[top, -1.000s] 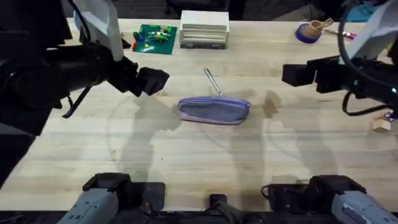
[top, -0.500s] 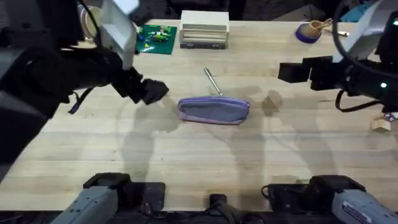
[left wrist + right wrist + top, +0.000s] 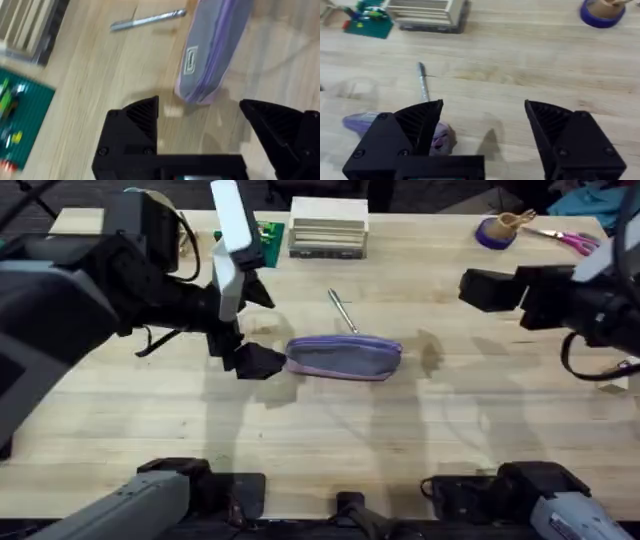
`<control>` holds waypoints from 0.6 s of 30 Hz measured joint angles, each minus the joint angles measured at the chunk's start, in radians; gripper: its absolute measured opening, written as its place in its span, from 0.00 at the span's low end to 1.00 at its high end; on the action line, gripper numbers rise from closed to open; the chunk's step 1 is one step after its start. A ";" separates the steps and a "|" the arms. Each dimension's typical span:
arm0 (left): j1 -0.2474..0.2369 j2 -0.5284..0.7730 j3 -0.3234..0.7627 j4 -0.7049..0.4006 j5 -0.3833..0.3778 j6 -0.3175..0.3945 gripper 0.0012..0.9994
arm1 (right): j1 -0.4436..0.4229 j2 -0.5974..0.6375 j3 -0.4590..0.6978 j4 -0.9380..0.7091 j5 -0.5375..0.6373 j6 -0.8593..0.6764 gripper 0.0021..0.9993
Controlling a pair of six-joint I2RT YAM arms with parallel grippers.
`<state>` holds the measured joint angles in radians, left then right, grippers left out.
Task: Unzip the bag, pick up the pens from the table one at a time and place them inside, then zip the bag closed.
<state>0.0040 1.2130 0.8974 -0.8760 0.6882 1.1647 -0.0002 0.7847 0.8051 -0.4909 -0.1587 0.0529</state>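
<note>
The lavender pencil pouch (image 3: pixel 344 359) is seen lying flat near the middle of the wooden table (image 3: pixel 320 430), its zipper edge closed. The left gripper (image 3: pixel 258 361) is held just beside the pouch's left end, fingers spread apart and empty; in the left wrist view the pouch end (image 3: pixel 210 55) lies between and just beyond the two fingertips. A silvery-grey pen (image 3: pixel 342 310) rests on the table just behind the pouch, close to its top edge. The right gripper (image 3: pixel 487 290) is held well to the right of the pouch, jaws parted with nothing between them. A cream box (image 3: pixel 328 227) stands at the far edge.
</note>
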 joint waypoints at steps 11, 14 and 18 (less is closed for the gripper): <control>0.000 0.166 0.000 0.006 0.162 0.133 0.99 | 0.000 -0.089 0.000 -0.102 -0.082 0.004 1.00; 0.000 0.211 0.000 0.011 0.172 0.140 0.99 | 0.000 -0.092 0.000 -0.106 -0.086 0.004 1.00; 0.000 0.262 0.000 0.029 0.191 0.144 0.99 | 0.000 -0.091 0.000 -0.107 -0.090 0.004 1.00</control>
<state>0.0040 1.4753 0.8970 -0.8469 0.8788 1.3085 -0.0002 0.6937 0.8051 -0.5980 -0.2492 0.0566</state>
